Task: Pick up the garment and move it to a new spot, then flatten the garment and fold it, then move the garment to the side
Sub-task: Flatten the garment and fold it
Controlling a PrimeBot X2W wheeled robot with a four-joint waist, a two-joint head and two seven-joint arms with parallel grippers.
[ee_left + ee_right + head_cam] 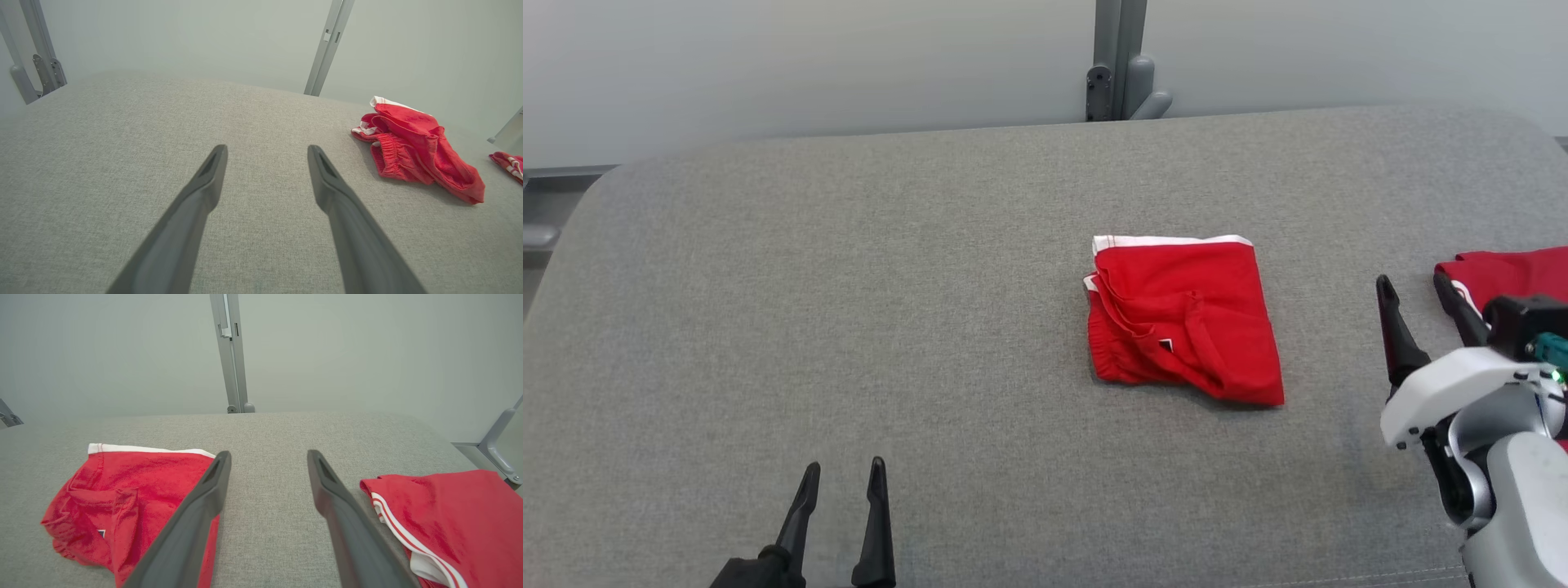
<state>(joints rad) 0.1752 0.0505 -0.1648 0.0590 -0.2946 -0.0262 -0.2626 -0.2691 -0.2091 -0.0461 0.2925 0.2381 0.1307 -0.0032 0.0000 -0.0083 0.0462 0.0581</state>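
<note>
1. Garment [1184,318]: a red, folded, near-square packet lay flat on the grey table [849,286], right of centre and touching nothing else.
2. Orientation: its white-trimmed edge faced the far side, and its bunched waistband folds faced the robot's left. The long axis, slight at best, ran near-to-far, with the near edge slanting toward the right.
3. Right gripper [1412,280]: released, with its fingers spread and nothing between them, it stood near the garment's right edge and pointed away from the robot. The garment lay to its left, and a second red garment [1515,273] lay close on its right.
4. Left gripper [845,465]: likewise spread and empty, well apart from the garment, toward the table's near side.
5. Judgement: the right arm was plainly the nearer. A sideways move would probably begin with a short leftward reach to the packet's right edge.
</note>
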